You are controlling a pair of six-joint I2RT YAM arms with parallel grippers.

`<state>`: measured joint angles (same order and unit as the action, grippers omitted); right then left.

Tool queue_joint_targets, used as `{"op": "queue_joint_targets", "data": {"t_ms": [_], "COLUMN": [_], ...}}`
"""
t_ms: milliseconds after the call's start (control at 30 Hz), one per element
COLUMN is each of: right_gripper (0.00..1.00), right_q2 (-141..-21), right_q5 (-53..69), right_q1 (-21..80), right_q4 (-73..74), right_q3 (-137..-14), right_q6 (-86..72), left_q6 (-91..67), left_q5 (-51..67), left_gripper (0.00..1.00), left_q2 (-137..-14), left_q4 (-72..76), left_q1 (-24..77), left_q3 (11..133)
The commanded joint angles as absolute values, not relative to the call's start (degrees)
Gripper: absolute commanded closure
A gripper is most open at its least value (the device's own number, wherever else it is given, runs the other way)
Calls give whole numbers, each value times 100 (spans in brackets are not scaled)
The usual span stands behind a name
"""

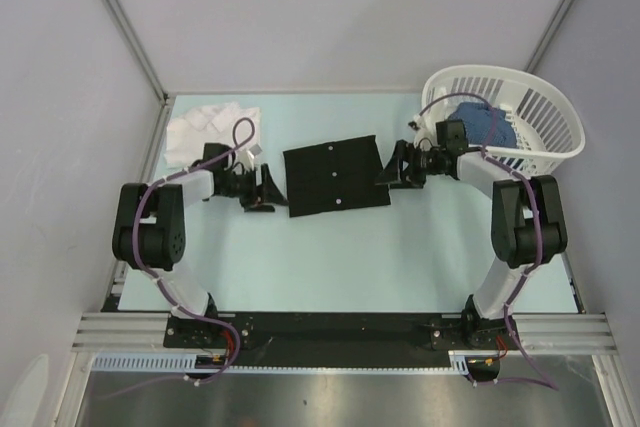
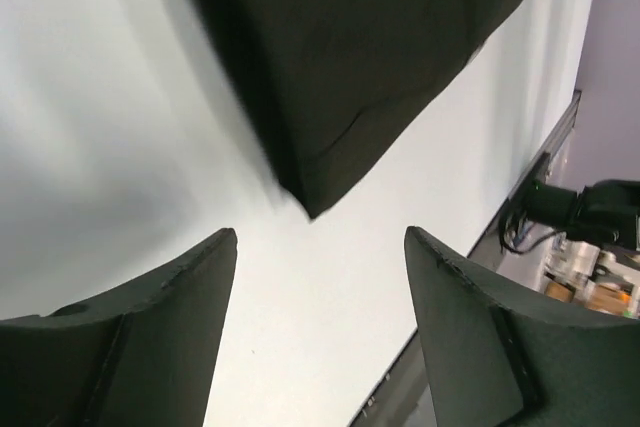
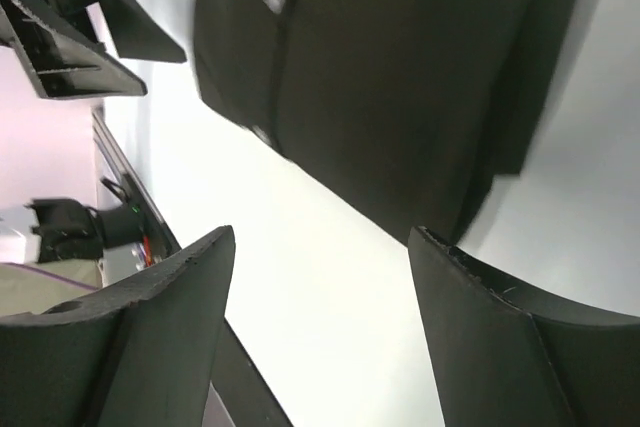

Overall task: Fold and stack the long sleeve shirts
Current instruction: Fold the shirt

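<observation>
Black cloth button-up shirt (image 1: 335,175), folded flat on the pale blue table (image 1: 330,257), lies between the left gripper (image 1: 268,192) and right gripper (image 1: 393,167), both spread wide and empty.

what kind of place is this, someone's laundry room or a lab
Most likely a robot lab cell, not a home: left arm and right arm bolted to an aluminium rail, plain grey panel walls around the table, a black shirt and white basket as props.
</observation>
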<state>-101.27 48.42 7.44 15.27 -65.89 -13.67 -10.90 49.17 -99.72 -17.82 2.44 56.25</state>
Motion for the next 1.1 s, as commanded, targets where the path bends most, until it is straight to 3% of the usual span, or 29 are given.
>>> {"op": "queue_joint_targets", "data": {"t_ms": [0,267,833,967,1067], "right_gripper": [25,27,20,18,14], "right_q2": [-10318,-11688,-13016,-13166,-12895], "right_q5": [4676,4377,3727,4612,5430], "right_q1": [756,589,615,589,746], "right_q4": [977,1405,2178,2575,2427], "right_q3": [-6346,-8146,-10941,-11548,-11304], "right_q6": [-932,-11,1369,1240,750], "left_q6": [-1345,-1046,-862,-695,-624], "left_q5": [5009,5247,5238,5344,5414], "left_gripper": [27,28,27,27,27], "left_q2": [-9852,-10186,-10222,-10029,-9941], "left_q4": [-1178,-1335,-1520,-1626,-1670], "left_q1": [456,439,158,158,158], "left_q3": [5107,5702,5985,5985,5907]}}
